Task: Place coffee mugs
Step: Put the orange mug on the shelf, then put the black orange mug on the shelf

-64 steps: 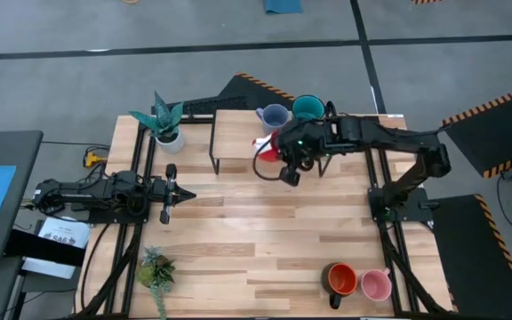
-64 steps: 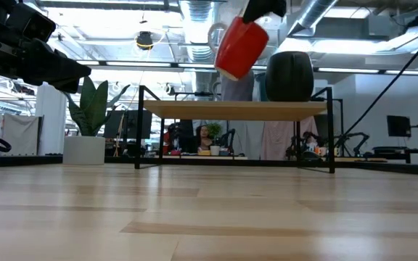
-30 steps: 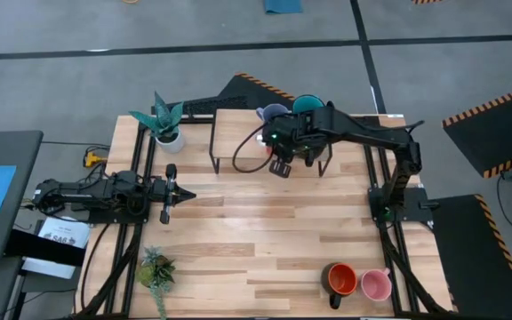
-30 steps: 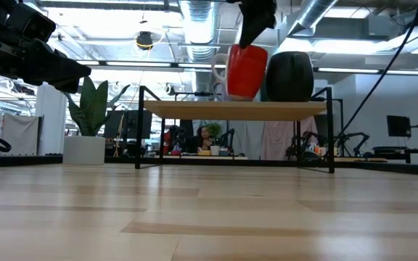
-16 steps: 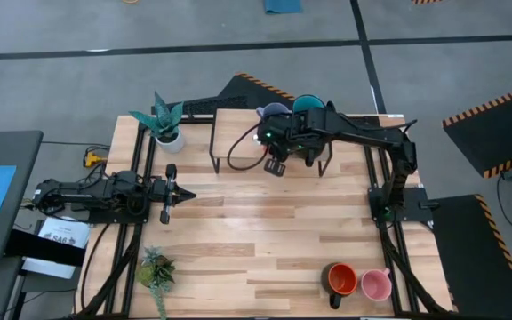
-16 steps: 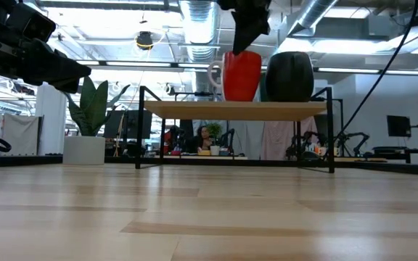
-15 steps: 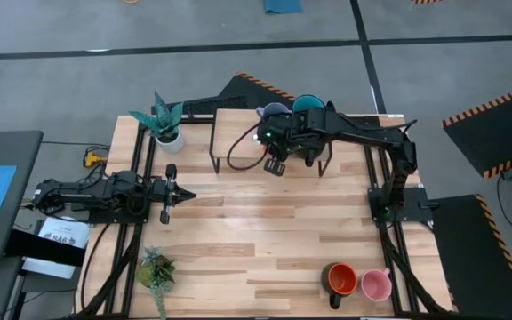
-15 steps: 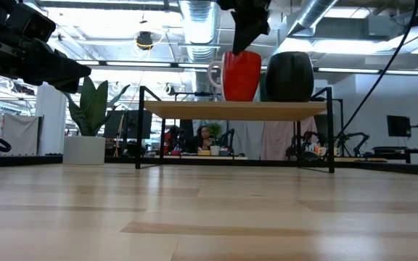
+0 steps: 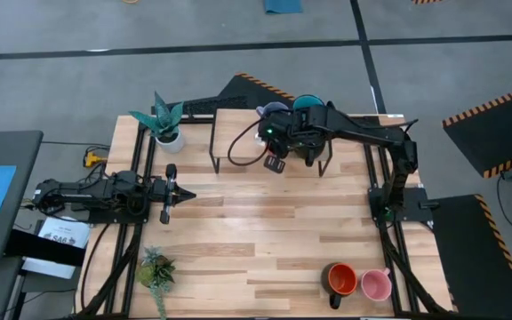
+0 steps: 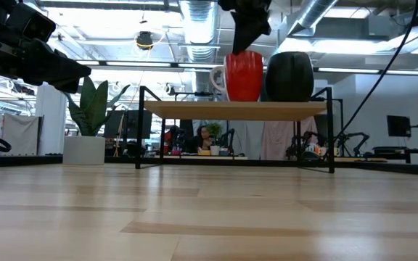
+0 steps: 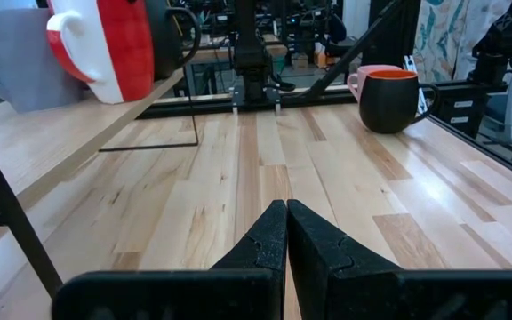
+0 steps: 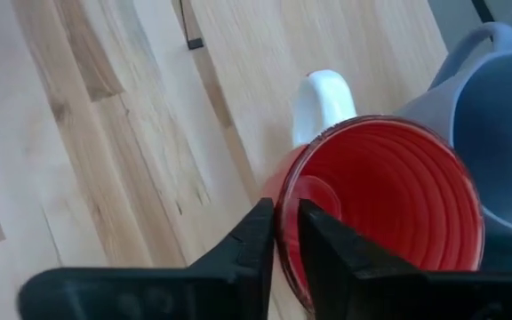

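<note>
Near edge of the tabletop (image 9: 265,240): two coffee mugs stand side by side at the right corner, the dark mug with the orange interior (image 9: 340,280) and the pink mug (image 9: 377,285) just beside it; in the left wrist view the pink one (image 11: 369,75) sits partly behind the dark one (image 11: 394,100). A small green plant (image 9: 156,269) lies at the near left corner.

Middle ground, left side: the left gripper (image 9: 169,191) waits low over the tabletop, pointing toward the centre, its jaws pressed together with nothing between them (image 11: 286,238).

Far side: a low wooden shelf (image 10: 234,109) on thin black legs spans the back of the tabletop. The red mug (image 10: 243,75), with a white handle (image 12: 321,104), stands upright on the shelf top. The right gripper (image 12: 285,233) reaches it from above; its jaws stand narrowly apart, one on each side of the rim wall (image 12: 288,191), inside and outside, and whether they press on the wall cannot be told. The black mug (image 10: 289,75) stands just beside the red mug on the shelf. Behind them are the pale grey-blue mug (image 12: 498,133), close to the red one, and the teal mug (image 9: 307,103), largely covered by the arm.

Far left corner: a white plant pot (image 9: 171,138) with a green spiky plant.
</note>
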Controlling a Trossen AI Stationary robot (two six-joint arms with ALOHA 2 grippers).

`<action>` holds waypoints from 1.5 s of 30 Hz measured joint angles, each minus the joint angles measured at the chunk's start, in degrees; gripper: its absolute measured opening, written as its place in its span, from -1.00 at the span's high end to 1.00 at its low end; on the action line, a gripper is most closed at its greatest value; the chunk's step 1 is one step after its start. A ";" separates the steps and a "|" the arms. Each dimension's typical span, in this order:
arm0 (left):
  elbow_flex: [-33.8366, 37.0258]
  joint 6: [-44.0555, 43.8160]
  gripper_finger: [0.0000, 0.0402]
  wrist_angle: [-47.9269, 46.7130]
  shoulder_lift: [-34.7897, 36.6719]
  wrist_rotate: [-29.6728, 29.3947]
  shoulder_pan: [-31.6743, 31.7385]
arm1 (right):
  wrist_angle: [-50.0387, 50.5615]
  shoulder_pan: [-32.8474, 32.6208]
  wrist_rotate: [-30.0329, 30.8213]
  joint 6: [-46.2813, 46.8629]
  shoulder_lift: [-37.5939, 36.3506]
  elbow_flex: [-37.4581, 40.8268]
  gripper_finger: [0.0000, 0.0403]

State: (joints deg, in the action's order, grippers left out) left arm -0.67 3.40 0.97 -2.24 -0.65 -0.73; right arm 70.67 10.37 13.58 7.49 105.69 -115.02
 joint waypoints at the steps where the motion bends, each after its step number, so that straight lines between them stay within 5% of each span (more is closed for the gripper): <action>1: -0.01 0.00 1.00 0.00 0.00 -0.01 0.00 | 0.00 0.16 0.06 0.00 0.00 0.00 0.57; 13: -0.02 0.00 1.00 0.00 0.00 -0.01 0.02 | 2.51 1.03 0.51 -0.46 -0.03 -2.66 -0.14; 22: -0.01 0.00 1.00 0.00 0.00 -0.02 0.02 | 8.65 -1.48 -5.03 -0.45 -0.20 -9.50 -0.22; 27: -0.02 0.00 1.00 0.00 0.00 -0.02 0.01 | 20.13 -7.91 -10.55 0.70 -0.15 -9.44 -0.21; 33: -0.02 0.00 1.00 0.00 0.00 -0.02 0.00 | 19.19 -20.14 -12.55 6.26 -1.52 -6.46 -0.21; 45: -0.02 0.00 1.00 0.00 0.00 -0.02 0.01 | 17.34 -41.48 -2.60 37.18 -9.65 16.09 -0.21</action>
State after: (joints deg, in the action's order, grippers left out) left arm -0.69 3.40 0.97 -2.24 -0.67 -0.72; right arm 88.01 -31.11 10.98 44.66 96.04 -98.93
